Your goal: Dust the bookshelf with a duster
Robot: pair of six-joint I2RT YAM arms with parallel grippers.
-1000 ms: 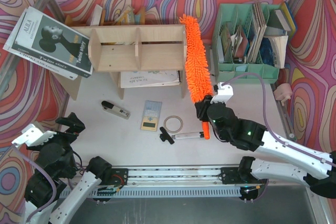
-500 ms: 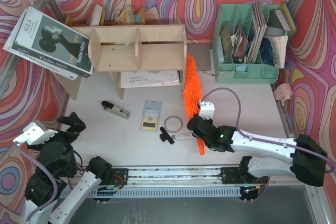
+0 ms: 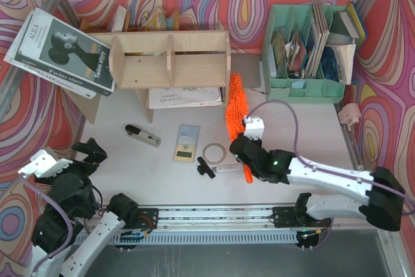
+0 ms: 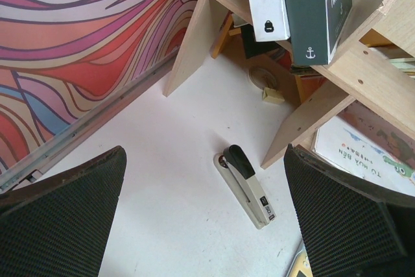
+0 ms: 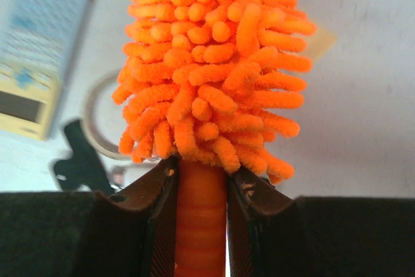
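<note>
One bookshelf [image 3: 170,60] with three compartments stands on the desk [image 3: 311,128]. One duster [image 3: 235,105] is just in front of its right end, its handle clamped in the right end effector [image 5: 200,186]. The left end effector [image 4: 204,209] gapes wide, holding nothing, well in front of the bookshelf's left end, with one stapler [image 4: 246,186] between them.

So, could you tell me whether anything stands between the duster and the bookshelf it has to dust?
Nothing visible does. The right claw is shut on the duster by its handle, and the fluffy head lies right beside the right end of the bookshelf, with no object between them; whether they touch is unclear.
</note>
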